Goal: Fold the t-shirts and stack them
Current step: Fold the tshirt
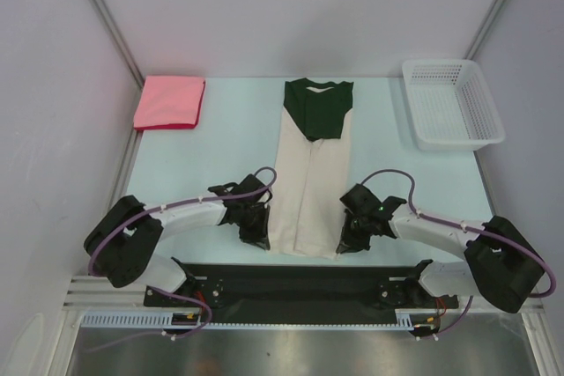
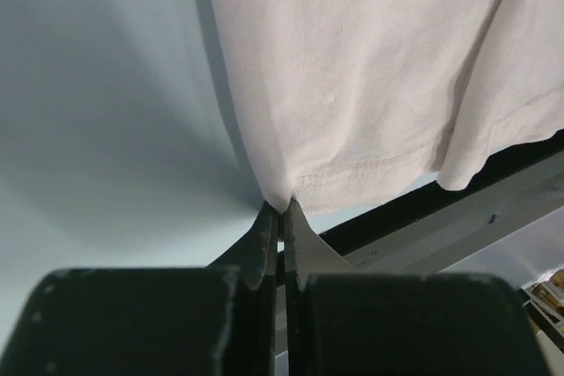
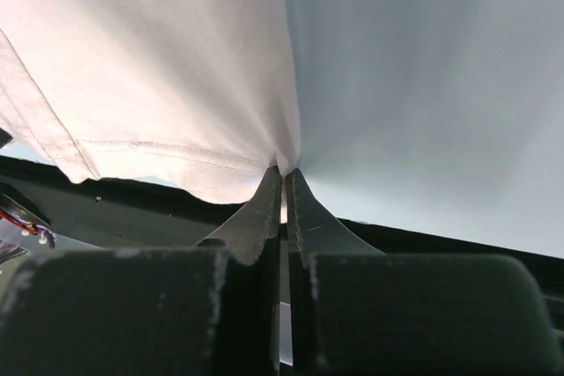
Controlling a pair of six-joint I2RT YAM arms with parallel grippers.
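A cream-and-dark-green t-shirt (image 1: 310, 178) lies folded into a long narrow strip down the middle of the table, green collar end at the far side. My left gripper (image 1: 256, 233) is shut on the strip's near left hem corner (image 2: 284, 198). My right gripper (image 1: 351, 239) is shut on the near right hem corner (image 3: 284, 163). Both pinch only a small tip of cream cloth. A plain pink-red t-shirt (image 1: 169, 102), folded square, rests at the far left corner. No lettering or print shows on the cream shirt.
A white plastic mesh basket (image 1: 452, 103) stands at the far right. The black base rail (image 1: 300, 283) runs along the near edge, just in front of the hem. Grey walls close in the left and right sides.
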